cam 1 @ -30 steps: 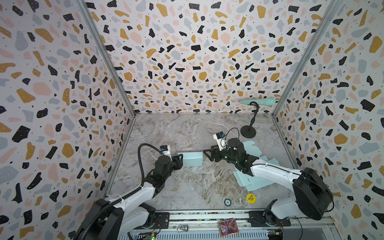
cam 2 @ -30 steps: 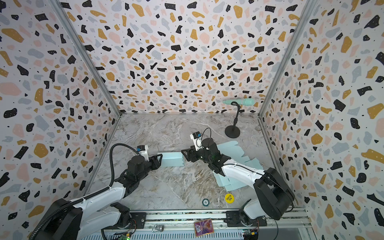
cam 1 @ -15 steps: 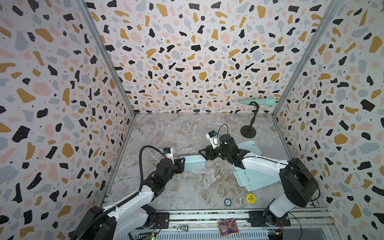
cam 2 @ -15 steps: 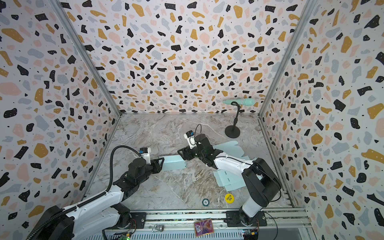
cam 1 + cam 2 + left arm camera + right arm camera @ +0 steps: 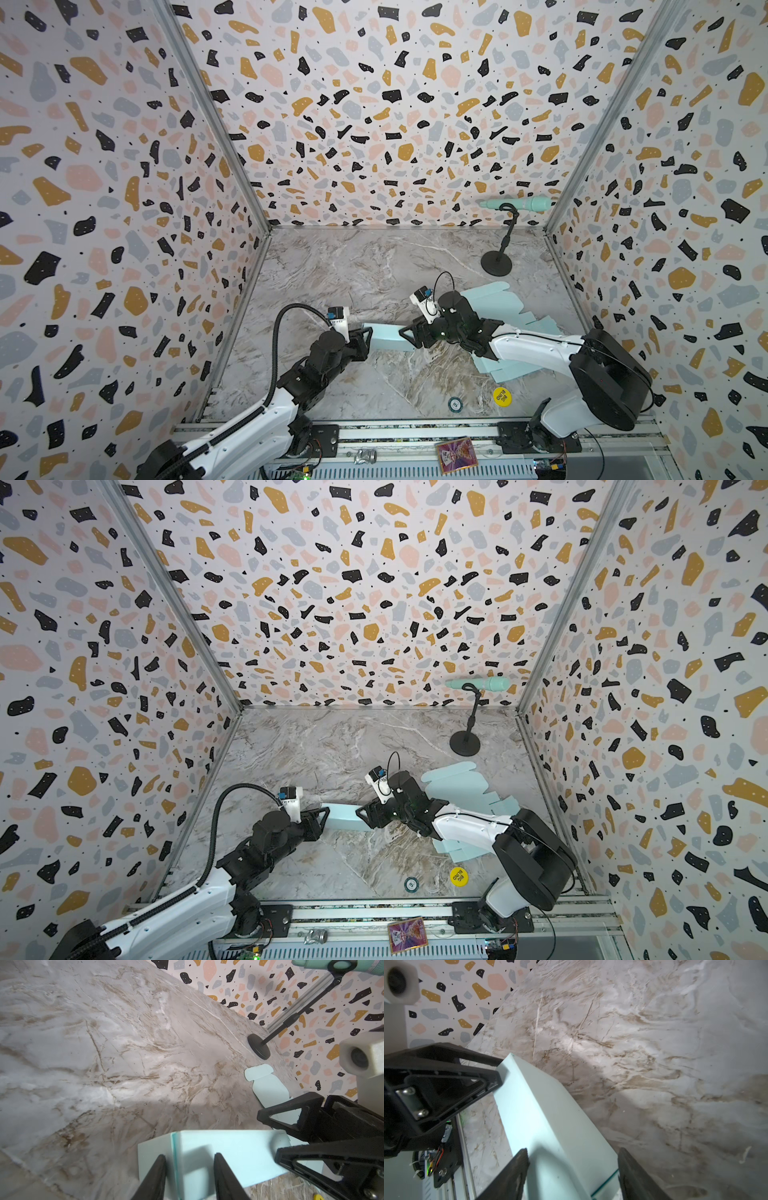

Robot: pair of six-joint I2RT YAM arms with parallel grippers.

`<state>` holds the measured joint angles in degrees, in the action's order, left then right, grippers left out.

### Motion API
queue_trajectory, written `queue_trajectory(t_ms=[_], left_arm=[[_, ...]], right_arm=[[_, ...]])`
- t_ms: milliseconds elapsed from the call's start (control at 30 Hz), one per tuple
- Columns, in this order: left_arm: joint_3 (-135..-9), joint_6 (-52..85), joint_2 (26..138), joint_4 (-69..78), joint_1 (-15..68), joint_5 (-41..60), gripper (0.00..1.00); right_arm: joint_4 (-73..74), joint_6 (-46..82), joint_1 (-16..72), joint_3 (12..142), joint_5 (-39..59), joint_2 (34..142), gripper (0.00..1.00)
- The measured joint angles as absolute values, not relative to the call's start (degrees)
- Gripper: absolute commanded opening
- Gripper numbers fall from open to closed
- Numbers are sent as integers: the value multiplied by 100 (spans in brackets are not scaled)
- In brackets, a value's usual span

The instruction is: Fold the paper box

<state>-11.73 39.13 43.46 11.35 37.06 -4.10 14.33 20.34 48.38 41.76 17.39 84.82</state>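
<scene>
A folded mint paper box (image 5: 386,336) (image 5: 345,814) lies on the marble floor between both arms. My left gripper (image 5: 368,334) (image 5: 189,1155) is at its left end. Its fingers are part shut and straddle the seam between the end flap and the long face (image 5: 228,1147), closed onto the box. My right gripper (image 5: 409,334) (image 5: 572,1150) is at the box's right end. Its two fingers lie against the sides of the box (image 5: 550,1115), part open across its width.
Several flat mint box blanks (image 5: 503,303) lie under and behind the right arm. A black microphone stand (image 5: 496,264) rises at the back right. A yellow chip (image 5: 502,396) and a teal chip (image 5: 455,404) sit near the front rail.
The right gripper has moved down and toward the front at the box's right end. The left gripper has come up to the left end and its jaws have narrowed. The box has shifted slightly toward the front.
</scene>
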Motion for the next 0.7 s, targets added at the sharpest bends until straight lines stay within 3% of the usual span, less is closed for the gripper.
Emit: queue_trajectory(t_ms=[433,600,700], left_arm=[[-746,4418,2836,-794,4239,-403,45],[-1035,4525,3183,-1031,4261,-462,46],[-1584,4484,3874,-1048,4259,-504,53]], right_arm=[[1118,2272,5682,3232,794,7712,69],[1074,2504,5629,3103,687,7279,74],[1083,2762,5428,2961,923,7059,71]])
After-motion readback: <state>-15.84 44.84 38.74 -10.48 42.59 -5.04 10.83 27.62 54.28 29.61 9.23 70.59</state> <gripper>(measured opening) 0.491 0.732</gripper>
